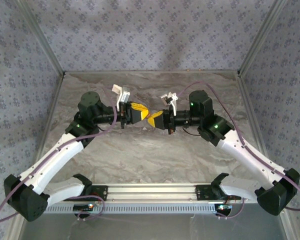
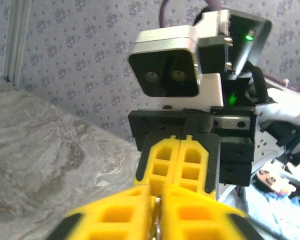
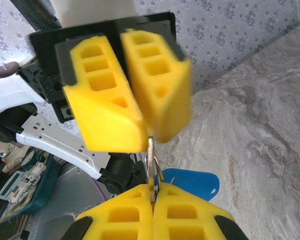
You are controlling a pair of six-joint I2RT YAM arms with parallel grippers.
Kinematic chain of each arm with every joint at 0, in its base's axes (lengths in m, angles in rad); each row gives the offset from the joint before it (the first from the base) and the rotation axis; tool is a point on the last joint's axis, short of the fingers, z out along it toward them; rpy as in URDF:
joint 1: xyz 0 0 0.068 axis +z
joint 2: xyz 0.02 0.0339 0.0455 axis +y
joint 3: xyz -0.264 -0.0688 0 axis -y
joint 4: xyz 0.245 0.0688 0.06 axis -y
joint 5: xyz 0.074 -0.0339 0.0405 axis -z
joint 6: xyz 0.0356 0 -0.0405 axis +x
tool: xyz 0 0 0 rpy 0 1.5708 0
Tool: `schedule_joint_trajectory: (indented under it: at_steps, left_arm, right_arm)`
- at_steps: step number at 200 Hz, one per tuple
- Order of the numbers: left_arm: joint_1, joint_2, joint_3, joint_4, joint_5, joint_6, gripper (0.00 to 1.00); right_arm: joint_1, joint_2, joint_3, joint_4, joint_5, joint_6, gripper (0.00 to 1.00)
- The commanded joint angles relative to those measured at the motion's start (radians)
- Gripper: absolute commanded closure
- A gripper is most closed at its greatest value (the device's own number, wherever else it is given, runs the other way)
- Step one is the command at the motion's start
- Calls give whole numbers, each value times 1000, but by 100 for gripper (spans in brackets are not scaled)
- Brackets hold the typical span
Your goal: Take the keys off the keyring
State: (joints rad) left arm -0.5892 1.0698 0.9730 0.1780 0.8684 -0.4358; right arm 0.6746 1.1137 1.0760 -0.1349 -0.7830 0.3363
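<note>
Both grippers meet tip to tip above the middle of the marble table [image 1: 140, 160]. A thin metal keyring [image 3: 150, 161] spans the small gap between them. My right gripper [image 3: 152, 192] is shut on the ring's lower part. My left gripper [image 2: 157, 192] is closing on the ring's other end, where a sliver of the metal keyring [image 2: 160, 222] shows between its yellow pads. The bright-blue keys [image 3: 196, 183] hang off the ring beside my right fingertips, and single keys cannot be told apart. From above, the left gripper [image 1: 138, 112] and right gripper [image 1: 154, 119] touch noses, hiding the ring.
The table is walled by patterned fabric panels [image 1: 150, 35] at the back and sides. An aluminium rail [image 1: 150, 191] with both arm bases runs along the near edge. Purple cables [image 1: 240, 135] loop beside each arm.
</note>
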Motion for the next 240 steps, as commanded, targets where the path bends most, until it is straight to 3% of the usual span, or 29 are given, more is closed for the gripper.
schedule_joint_trajectory:
  at_steps: [1, 26, 37, 52, 64, 72, 90, 111, 142, 161, 178, 240]
  left_arm:
    - [-1, 12, 33, 1, 52, 5, 92]
    - [-11, 11, 38, -20, 70, 20, 85]
    - [-18, 16, 45, -34, 79, 31, 89]
    - [-27, 27, 60, -57, 98, 47, 100]
    - [-33, 33, 65, -67, 100, 54, 100]
    - [-35, 35, 64, -66, 95, 54, 100]
    - [-35, 31, 55, -64, 60, 54, 100]
    - [-35, 28, 45, -38, 37, 35, 100]
    - [-35, 23, 33, -16, 17, 25, 100]
    - [-33, 18, 33, -15, -1, 24, 100]
    - [-33, 11, 30, -8, -12, 25, 100]
    - [-21, 0, 21, 18, -32, 9, 100]
  right_arm:
    - [4, -12, 37, -10, -17, -23, 100]
    - [2, -14, 43, -16, -17, -28, 100]
    - [1, -12, 45, -18, -18, -28, 100]
    - [0, -11, 47, -22, -17, -28, 100]
    - [1, -13, 47, -19, -15, -26, 100]
    - [0, -13, 46, -18, -15, -25, 96]
    - [-3, -25, 42, -8, 10, -12, 74]
    - [-15, -46, 25, 38, 18, 15, 65]
    - [-16, -48, 17, 71, 1, 35, 75]
    - [-18, -49, 10, 71, -5, 37, 75]
    - [-17, -51, 4, 69, -9, 40, 69]
    - [-11, -49, -17, 71, -24, 46, 69]
